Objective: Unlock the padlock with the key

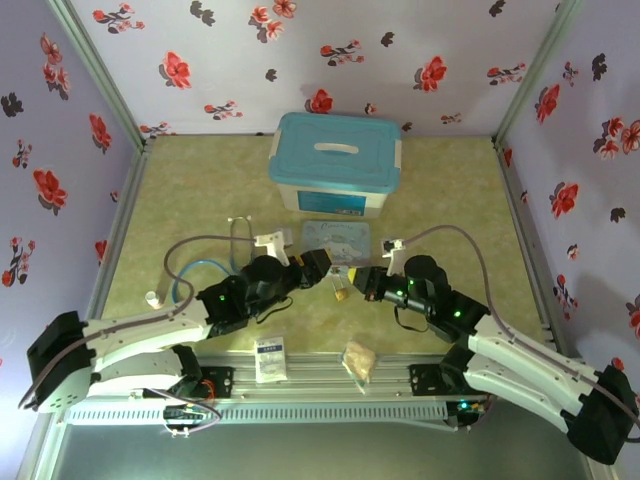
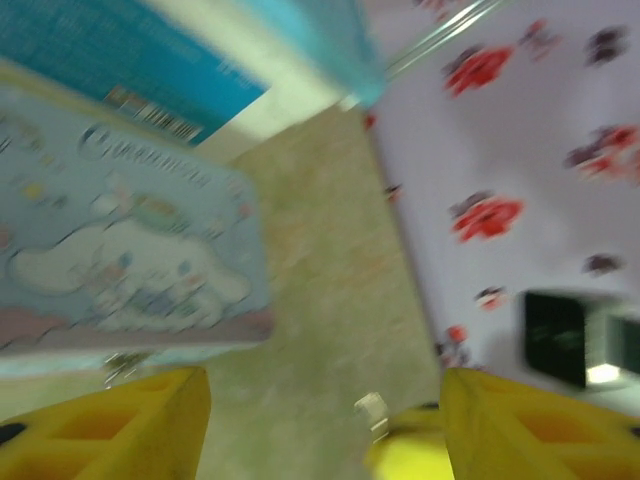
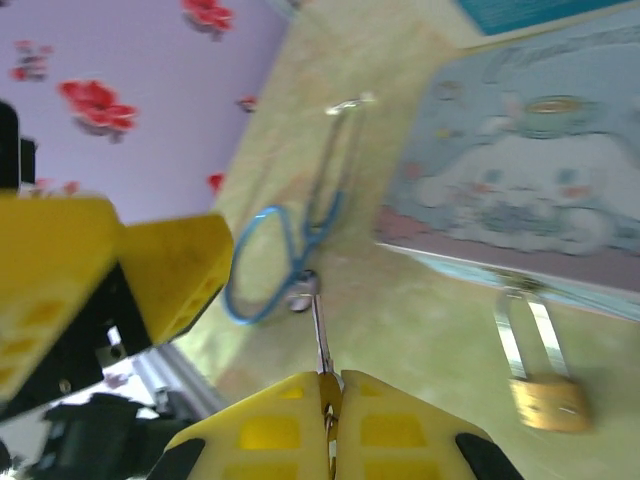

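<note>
My right tool is clenched on the key, whose thin shaft sticks out past the fingertips. The padlock lies on the tabletop off to one side, apart from the key, with its shackle end just beside the edge of the pale blue tin. My left tool is released, fingers spread with nothing between them. The tin's lid shows a white long-eared cartoon figure under a curly script word, too blurred to read. The teal storage box carries a barcode label whose print is illegible.
</note>
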